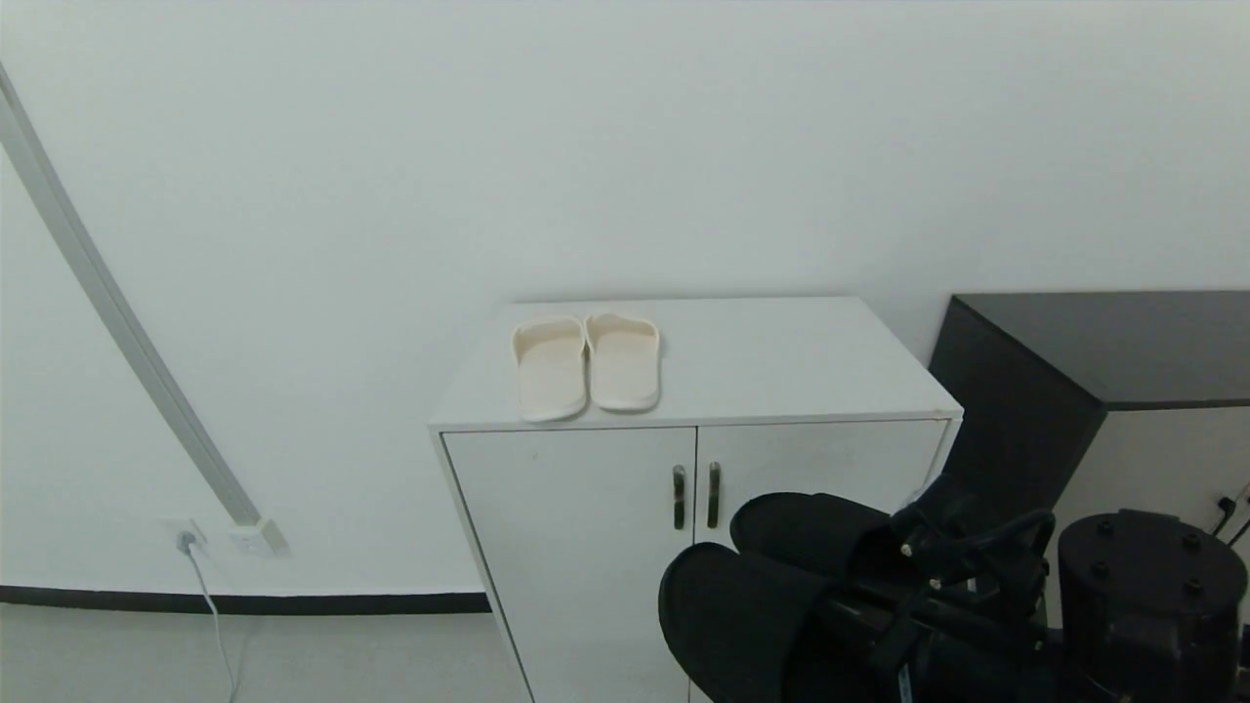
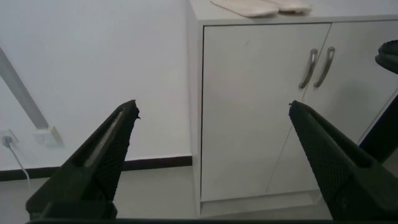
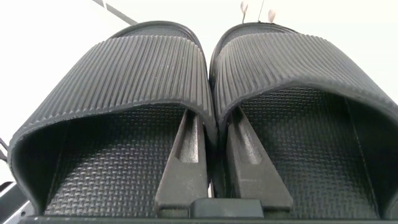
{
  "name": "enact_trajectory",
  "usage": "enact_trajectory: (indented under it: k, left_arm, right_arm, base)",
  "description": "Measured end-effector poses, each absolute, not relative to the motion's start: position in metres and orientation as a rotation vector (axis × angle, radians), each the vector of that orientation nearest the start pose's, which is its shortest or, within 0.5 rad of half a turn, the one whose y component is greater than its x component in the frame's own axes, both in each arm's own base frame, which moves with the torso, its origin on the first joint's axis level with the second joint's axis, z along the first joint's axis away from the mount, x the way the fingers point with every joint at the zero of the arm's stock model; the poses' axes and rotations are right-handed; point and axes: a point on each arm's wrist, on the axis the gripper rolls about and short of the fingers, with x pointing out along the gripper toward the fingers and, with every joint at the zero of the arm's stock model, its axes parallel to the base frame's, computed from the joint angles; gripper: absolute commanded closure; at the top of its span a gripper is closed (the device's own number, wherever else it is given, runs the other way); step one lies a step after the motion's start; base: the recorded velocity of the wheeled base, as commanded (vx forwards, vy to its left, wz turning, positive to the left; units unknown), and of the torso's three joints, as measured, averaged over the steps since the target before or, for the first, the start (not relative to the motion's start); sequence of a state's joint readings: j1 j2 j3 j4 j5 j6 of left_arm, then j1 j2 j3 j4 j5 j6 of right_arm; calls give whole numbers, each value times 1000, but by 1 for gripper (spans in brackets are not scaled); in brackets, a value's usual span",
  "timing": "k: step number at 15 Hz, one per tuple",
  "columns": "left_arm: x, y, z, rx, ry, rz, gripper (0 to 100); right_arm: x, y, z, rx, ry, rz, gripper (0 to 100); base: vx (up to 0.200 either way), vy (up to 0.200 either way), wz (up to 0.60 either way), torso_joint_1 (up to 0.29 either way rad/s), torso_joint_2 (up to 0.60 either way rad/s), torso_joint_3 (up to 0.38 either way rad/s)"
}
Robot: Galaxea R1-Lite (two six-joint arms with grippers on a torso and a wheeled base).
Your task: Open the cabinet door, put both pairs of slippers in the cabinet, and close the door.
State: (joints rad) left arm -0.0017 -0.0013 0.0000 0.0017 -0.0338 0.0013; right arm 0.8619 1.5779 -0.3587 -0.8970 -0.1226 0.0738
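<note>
– White two-door cabinet (image 1: 571,547): how far along is the job?
– You've barely begun. Both doors are shut. Your left gripper (image 2: 212,107) hangs in front of them with its fingers spread wide and nothing between them. The cabinet front lies ahead of those fingertips, well apart.
– And the slippers?
– The black ribbed rubber slippers (image 3: 143,81) are in your right gripper (image 3: 212,121). One finger runs under each strap, and the two fingers are drawn close, pinching the slippers' inner side walls together. The cream foam slippers (image 1: 586,366) lie side by side on the cabinet top, above and beyond both sets of fingers.
– What's left?
– Everything, I'd judge. You need to pull one of the two dark bar handles (image 1: 679,496), which sit where the doors meet, beyond your open left fingers. Then you put both pairs inside and shut the door.
– Any brand or writing?
– None you could read on the doors or on either pair.
</note>
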Motion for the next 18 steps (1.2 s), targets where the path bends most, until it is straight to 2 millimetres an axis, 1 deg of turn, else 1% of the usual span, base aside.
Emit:
enact_trajectory:
  k: [10, 15, 18]
  left_arm:
    - [-23, -1, 75, 2, 0, -36, 0]
    - [-23, -1, 76, -4, 0, -37, 0]
    - [-23, -1, 76, -16, -1, -31, 0]
  right_arm:
    - [150, 174, 126, -93, 330, 730, 100]
    - [149, 172, 123, -98, 341, 732, 100]
    - [149, 173, 125, -84, 312, 734, 100]
  base:
    - [0, 0, 0, -198, 521, 322]
    - [0, 0, 0, -151, 477, 329]
    - [0, 0, 0, -113, 460, 344]
